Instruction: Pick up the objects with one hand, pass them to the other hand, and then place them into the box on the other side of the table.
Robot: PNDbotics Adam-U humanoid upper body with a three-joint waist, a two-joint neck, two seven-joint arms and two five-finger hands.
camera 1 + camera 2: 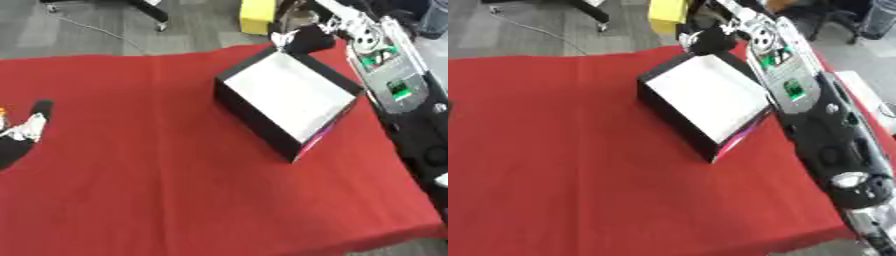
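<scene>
Nearest you, the right arm [833,150] is lying along the right edge of the frame, from the lower right corner up to the top. Under it the red cloth [157,175] is covering the table.

No object is showing on the cloth. The box [249,120] is sitting in the upper middle, turned askew, black outside and white inside. Its floor is looking bare as far as you can see, so I judge that nothing is delivered yet. Your right hand [706,39] is hanging at the box's far corner, at the top of the frame; it is gripping a yellow block. Your left hand [22,131] is showing at the left edge, and its state is unclear. An orange speck [2,111] is peeking in just above it, cut off by the frame; it may be one of the objects.

For moving, the whole left and lower part of the cloth is lying open between the hands. The tight spot is on the right, where the arm is running just beside the box's wall. Just past the box's far corner the yellow block [258,15] is held in your right hand.
</scene>
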